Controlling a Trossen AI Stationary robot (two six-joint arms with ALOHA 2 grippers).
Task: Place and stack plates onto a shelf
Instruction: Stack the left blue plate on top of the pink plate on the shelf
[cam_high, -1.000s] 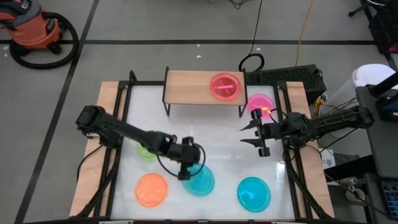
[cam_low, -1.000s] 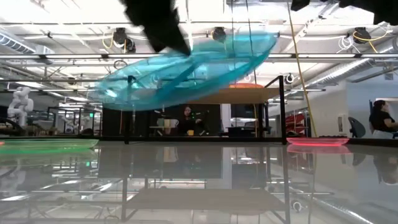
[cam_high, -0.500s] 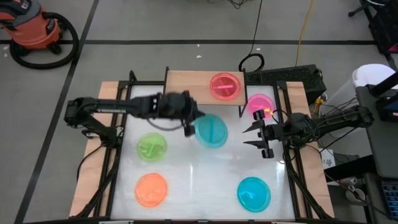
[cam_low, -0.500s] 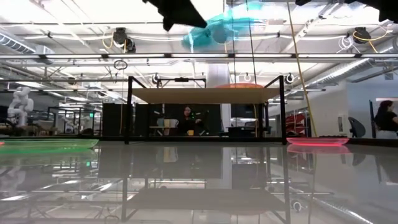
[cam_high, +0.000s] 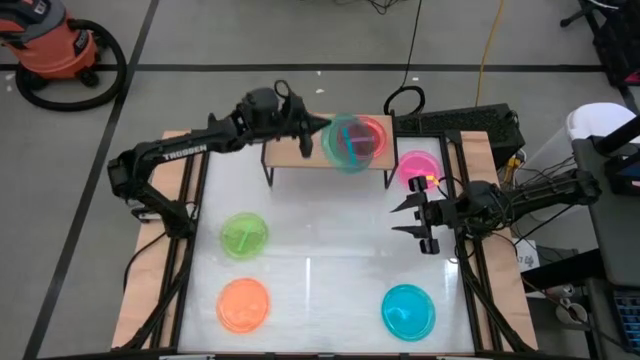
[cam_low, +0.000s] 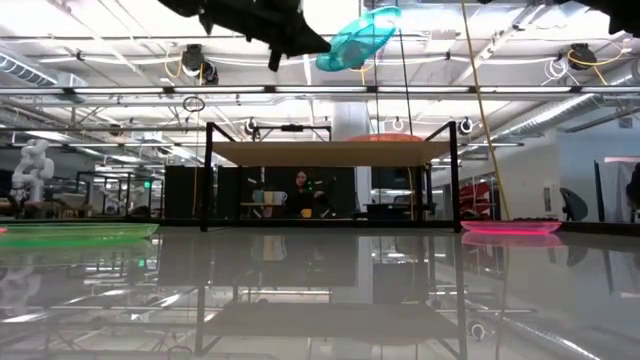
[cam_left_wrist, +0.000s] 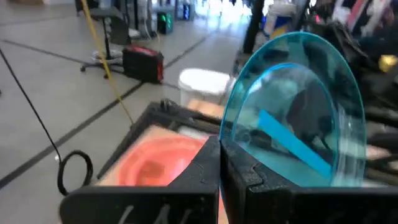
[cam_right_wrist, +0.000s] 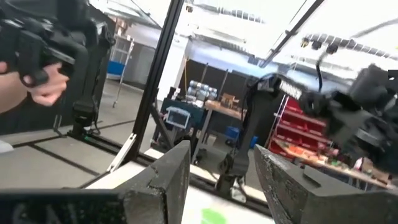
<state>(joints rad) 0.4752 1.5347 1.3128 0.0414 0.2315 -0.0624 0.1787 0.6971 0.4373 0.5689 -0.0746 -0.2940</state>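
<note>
Translucent glossy plastic plates (cam_high: 245, 236); matt light-wood shelf (cam_high: 295, 131)

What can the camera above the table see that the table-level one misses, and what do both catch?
Only the high view shows the orange plate, the second blue plate and the whole of the waiting right gripper, open. Only the low view shows the room behind, with a person seated there. Both show the left gripper holding a blue plate above the shelf, plus the green plate.

left hand (cam_high: 312, 136) raised, fingers clamped; right hand (cam_high: 404, 224) spread, also raised.
</note>
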